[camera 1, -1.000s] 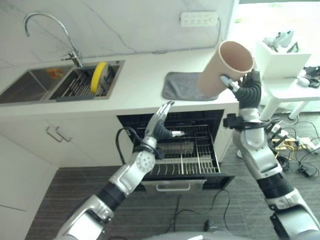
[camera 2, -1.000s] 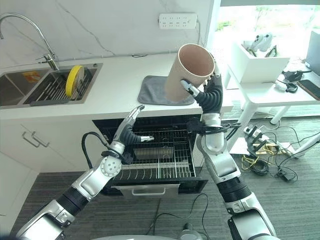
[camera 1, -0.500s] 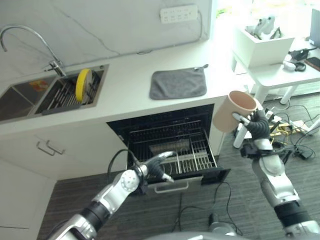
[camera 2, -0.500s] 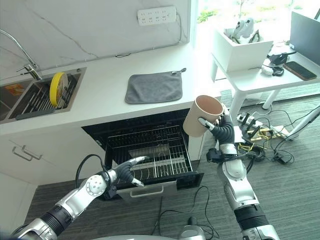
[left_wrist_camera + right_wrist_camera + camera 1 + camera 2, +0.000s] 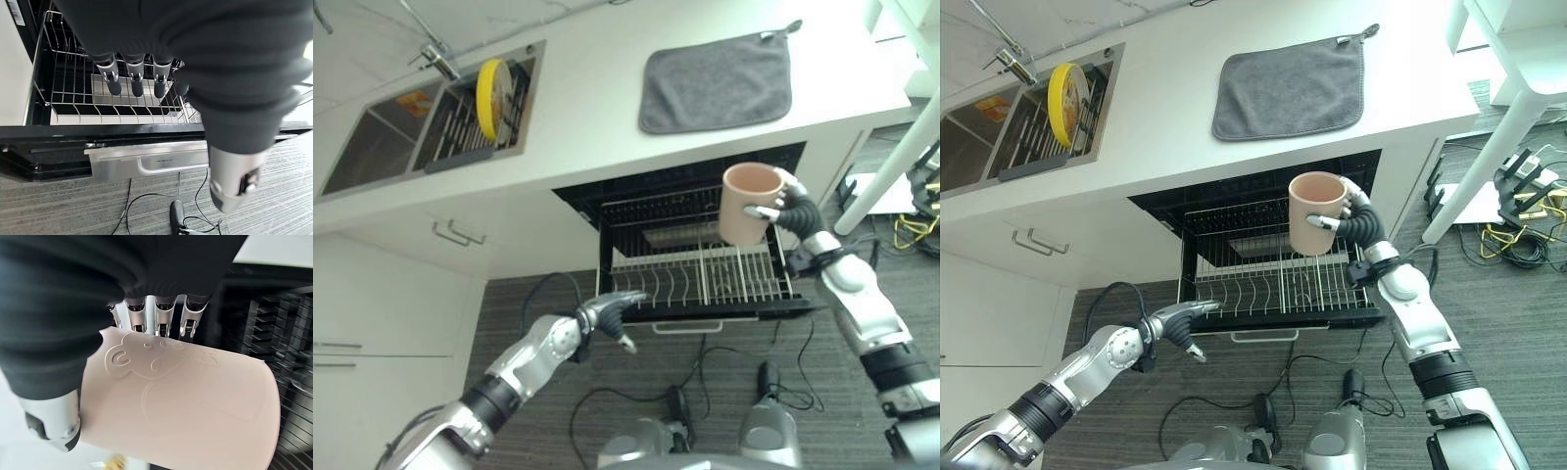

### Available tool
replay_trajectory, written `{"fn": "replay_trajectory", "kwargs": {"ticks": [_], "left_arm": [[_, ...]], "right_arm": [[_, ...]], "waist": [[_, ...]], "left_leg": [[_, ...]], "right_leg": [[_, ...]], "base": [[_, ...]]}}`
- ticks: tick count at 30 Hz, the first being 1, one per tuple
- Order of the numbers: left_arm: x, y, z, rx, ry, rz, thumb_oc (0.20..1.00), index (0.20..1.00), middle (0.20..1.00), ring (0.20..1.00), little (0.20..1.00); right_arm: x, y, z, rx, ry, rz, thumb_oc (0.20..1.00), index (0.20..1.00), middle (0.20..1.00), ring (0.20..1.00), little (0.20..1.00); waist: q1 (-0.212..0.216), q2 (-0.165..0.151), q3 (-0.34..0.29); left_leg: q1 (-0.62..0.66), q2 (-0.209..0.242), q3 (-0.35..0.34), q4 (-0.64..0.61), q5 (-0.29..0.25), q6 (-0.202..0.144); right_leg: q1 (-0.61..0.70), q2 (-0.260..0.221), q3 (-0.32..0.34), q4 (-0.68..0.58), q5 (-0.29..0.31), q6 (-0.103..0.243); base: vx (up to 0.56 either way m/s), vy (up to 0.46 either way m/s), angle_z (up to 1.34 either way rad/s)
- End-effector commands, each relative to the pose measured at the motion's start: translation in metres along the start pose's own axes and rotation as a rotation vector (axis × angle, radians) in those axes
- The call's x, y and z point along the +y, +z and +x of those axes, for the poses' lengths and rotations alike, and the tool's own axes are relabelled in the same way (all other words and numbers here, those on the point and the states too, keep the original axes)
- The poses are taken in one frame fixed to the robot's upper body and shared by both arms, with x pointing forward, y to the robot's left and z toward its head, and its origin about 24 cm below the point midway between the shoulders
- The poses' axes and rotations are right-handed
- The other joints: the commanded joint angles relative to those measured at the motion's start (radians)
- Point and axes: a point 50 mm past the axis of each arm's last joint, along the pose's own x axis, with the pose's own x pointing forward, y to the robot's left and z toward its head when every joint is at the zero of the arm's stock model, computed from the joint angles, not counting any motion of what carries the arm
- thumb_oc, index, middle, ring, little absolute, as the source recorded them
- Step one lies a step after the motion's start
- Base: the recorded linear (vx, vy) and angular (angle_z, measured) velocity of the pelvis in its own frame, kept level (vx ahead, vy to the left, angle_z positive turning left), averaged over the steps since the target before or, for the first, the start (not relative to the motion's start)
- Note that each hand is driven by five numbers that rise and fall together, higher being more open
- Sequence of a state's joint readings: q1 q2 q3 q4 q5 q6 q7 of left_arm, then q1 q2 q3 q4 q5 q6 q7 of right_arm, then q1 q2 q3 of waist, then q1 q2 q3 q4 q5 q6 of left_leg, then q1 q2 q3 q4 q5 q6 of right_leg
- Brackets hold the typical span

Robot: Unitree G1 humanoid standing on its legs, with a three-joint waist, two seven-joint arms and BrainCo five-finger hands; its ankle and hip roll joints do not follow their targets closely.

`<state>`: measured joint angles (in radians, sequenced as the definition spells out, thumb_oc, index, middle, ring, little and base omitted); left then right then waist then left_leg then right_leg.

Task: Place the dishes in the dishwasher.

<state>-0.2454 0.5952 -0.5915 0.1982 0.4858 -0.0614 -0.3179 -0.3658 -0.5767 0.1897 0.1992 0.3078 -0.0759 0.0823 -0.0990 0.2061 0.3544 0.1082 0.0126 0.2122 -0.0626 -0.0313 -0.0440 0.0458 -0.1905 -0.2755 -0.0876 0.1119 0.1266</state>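
Note:
My right hand (image 5: 790, 209) is shut on a pale pink cup (image 5: 745, 203), holding it upright above the right part of the pulled-out dishwasher rack (image 5: 705, 279). The right wrist view shows the fingers (image 5: 161, 318) wrapped round the embossed cup (image 5: 181, 406). My left hand (image 5: 603, 314) hangs low in front of the rack's left end, fingers relaxed and holding nothing. Its wrist view looks along the fingers (image 5: 134, 78) into the wire rack (image 5: 73, 98), above the silver drawer handle (image 5: 146, 164). A yellow plate (image 5: 490, 84) stands on edge in the sink's drying rack.
A grey cloth (image 5: 717, 80) lies on the white counter above the dishwasher. The sink (image 5: 382, 147) and tap (image 5: 435, 54) are at the far left. A white table leg (image 5: 891, 162) and cables (image 5: 915, 220) stand to the right. Cables (image 5: 783, 352) trail on the floor.
The camera has tilted further down. My right hand has lowered the cup to just above the rack. My left hand has come down to the drawer front.

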Motion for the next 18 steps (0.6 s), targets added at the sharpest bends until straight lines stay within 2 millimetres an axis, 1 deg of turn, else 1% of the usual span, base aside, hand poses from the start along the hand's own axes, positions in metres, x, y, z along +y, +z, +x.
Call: {"fn": "replay_trajectory", "kwargs": {"ticks": [1,2,3,6,7,8,10,14,17,18], "left_arm": [[0.006,-0.007,-0.005,0.031,0.014,0.073,1.000,1.000,1.000,1.000,1.000],[0.009,-0.007,-0.002,0.028,0.016,0.086,1.000,1.000,1.000,1.000,1.000],[0.009,-0.006,-0.002,0.027,0.018,0.086,1.000,1.000,1.000,1.000,1.000],[0.019,-0.001,0.005,0.002,0.048,0.124,1.000,1.000,1.000,1.000,1.000],[0.025,0.002,0.009,-0.003,0.058,0.172,1.000,1.000,1.000,1.000,1.000],[0.029,0.003,0.010,-0.001,0.062,0.204,1.000,1.000,1.000,1.000,1.000],[0.033,0.005,0.011,-0.006,0.071,0.232,1.000,1.000,1.000,1.000,1.000],[0.043,0.011,0.013,-0.017,0.084,0.285,1.000,1.000,1.000,1.000,1.000],[0.046,0.012,0.013,-0.023,0.083,0.311,1.000,1.000,1.000,1.000,1.000],[0.047,0.014,0.013,-0.030,0.078,0.325,1.000,1.000,1.000,1.000,1.000]], "right_arm": [[0.010,0.027,0.012,-0.130,0.053,-0.043,0.200,0.200,0.200,0.200,0.200],[0.009,0.028,0.018,-0.120,0.053,-0.050,0.200,0.200,0.200,0.200,0.200],[0.009,0.028,0.019,-0.118,0.052,-0.050,0.200,0.200,0.200,0.200,0.200],[0.007,0.035,0.029,-0.131,0.024,-0.062,0.200,0.200,0.200,0.200,0.200],[0.005,0.036,0.035,-0.116,0.004,-0.050,0.200,0.200,0.200,0.200,0.200],[0.004,0.033,0.038,-0.085,-0.020,0.021,0.200,0.200,0.200,0.200,0.200],[0.002,0.029,0.041,-0.061,-0.046,0.053,0.200,0.200,0.200,0.200,0.200],[-0.005,0.027,0.049,-0.047,-0.092,0.013,0.200,0.200,0.200,0.200,0.200],[-0.010,0.028,0.053,-0.033,-0.115,0.003,0.200,0.200,0.200,0.200,0.200],[-0.013,0.028,0.056,-0.024,-0.131,-0.001,0.200,0.200,0.200,0.200,0.200]], "waist": [[-0.005,-0.084,-0.071],[-0.002,-0.087,-0.049],[-0.001,-0.088,-0.046],[0.005,-0.100,0.000],[0.009,-0.108,0.030],[0.011,-0.113,0.045],[0.014,-0.117,0.057],[0.025,-0.121,0.076],[0.030,-0.118,0.083],[0.034,-0.113,0.086]], "left_leg": [[-0.068,0.088,0.075,0.216,-0.050,-0.024],[-0.092,0.098,0.073,0.247,-0.056,-0.026],[-0.095,0.099,0.072,0.252,-0.058,-0.026],[-0.150,0.103,0.052,0.285,-0.064,-0.027],[-0.193,0.104,0.045,0.310,-0.064,-0.024],[-0.213,0.104,0.042,0.322,-0.064,-0.021],[-0.227,0.105,0.040,0.330,-0.064,-0.018],[-0.247,0.106,0.041,0.339,-0.062,-0.014],[-0.255,0.103,0.038,0.343,-0.061,-0.012],[-0.253,0.101,0.038,0.343,-0.061,-0.012]], "right_leg": [[-0.068,-0.076,0.016,0.262,-0.162,0.050],[-0.091,-0.080,0.012,0.307,-0.183,0.042],[-0.094,-0.080,0.012,0.312,-0.185,0.041],[-0.145,-0.073,0.019,0.351,-0.201,0.029],[-0.187,-0.072,0.023,0.382,-0.206,0.022],[-0.208,-0.072,0.025,0.397,-0.207,0.021],[-0.224,-0.072,0.027,0.408,-0.206,0.021],[-0.241,-0.077,0.022,0.413,-0.198,0.023],[-0.247,-0.080,0.023,0.414,-0.193,0.025],[-0.244,-0.083,0.023,0.411,-0.191,0.026]], "base": [[-0.08,0.055,0.13],[-0.07,0.044,0.14],[-0.10,0.036,0.11],[-0.18,0.013,0.19],[-0.30,-0.018,0.04],[-0.23,-0.033,0.07],[-0.10,-0.033,0.03],[-0.06,-0.027,0.01],[-0.01,-0.015,0.12],[0.02,0.000,0.10]]}}
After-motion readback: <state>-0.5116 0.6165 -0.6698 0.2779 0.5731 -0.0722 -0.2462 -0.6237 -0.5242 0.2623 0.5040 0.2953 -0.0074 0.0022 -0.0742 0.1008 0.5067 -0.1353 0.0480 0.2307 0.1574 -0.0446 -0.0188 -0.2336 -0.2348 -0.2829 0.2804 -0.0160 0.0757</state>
